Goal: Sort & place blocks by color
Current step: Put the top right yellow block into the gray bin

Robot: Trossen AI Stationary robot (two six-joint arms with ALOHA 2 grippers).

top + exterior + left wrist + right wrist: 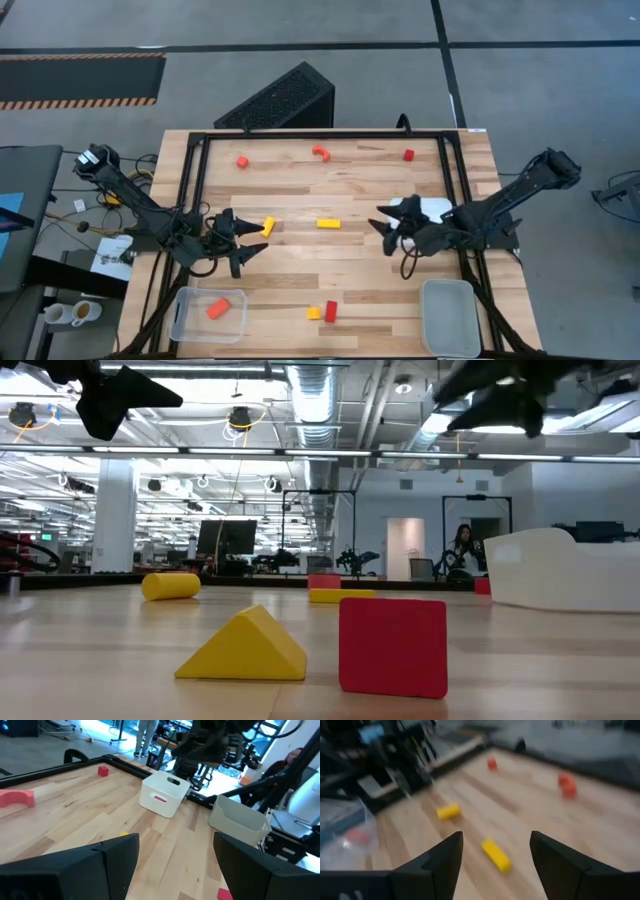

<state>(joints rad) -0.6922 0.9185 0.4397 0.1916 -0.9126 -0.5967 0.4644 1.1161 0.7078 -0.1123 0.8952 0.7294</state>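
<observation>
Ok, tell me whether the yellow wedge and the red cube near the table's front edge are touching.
Apart. The low view shows a strip of bare table between the yellow wedge and the red cube; the high view is too close to call.

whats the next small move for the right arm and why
Probably ease the right hand forward and down onto the yellow bar. Its fingers are open and empty, and the bar lies just ahead between them, apart from other blocks.

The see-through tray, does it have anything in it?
Yes. The clear tray holds one orange block, seen from above.
</observation>
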